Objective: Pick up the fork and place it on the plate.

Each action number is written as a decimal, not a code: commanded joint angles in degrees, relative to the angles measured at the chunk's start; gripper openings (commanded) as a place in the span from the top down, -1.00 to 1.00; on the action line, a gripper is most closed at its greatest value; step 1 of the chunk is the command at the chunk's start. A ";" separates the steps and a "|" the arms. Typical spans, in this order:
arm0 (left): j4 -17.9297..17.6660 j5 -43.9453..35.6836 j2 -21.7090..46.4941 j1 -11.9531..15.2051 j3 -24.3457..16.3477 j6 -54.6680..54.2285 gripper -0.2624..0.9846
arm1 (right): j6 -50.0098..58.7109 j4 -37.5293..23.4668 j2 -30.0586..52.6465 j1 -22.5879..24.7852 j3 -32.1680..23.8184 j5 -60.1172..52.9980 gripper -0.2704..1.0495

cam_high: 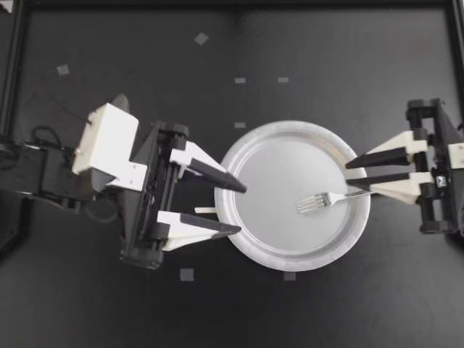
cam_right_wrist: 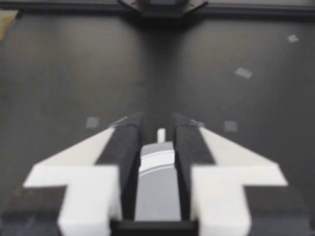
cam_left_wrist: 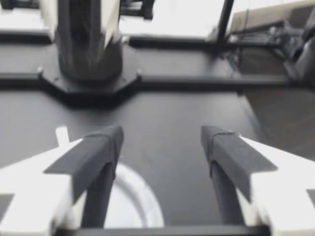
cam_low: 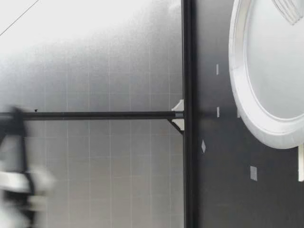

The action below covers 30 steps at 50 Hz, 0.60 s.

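Top view logged: found the fork lying flat on the plate, tines toward the plate's middle and handle running out to its right rim, with the plate mid-table, slightly toward the right edge. Noted right gripper at that rim just by the handle's end, fingers narrowly parted, nothing between them but plate in its wrist view; judged let go, placement likely done. Noted left gripper spread wide and empty over the plate's left rim, moving high above the plate.
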 commanded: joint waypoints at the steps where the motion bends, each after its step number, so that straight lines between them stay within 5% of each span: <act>1: -0.09 -4.39 1.41 0.44 0.97 1.49 -0.18 | 0.00 0.00 -3.69 0.35 1.93 -4.83 0.17; 11: -0.09 -4.66 2.81 1.23 1.05 2.29 -0.03 | 0.35 0.00 -7.73 0.35 4.75 -5.98 0.24; 30: -0.09 -5.01 4.66 1.58 1.14 3.78 0.21 | -0.09 0.00 -2.20 0.53 5.27 -7.82 0.24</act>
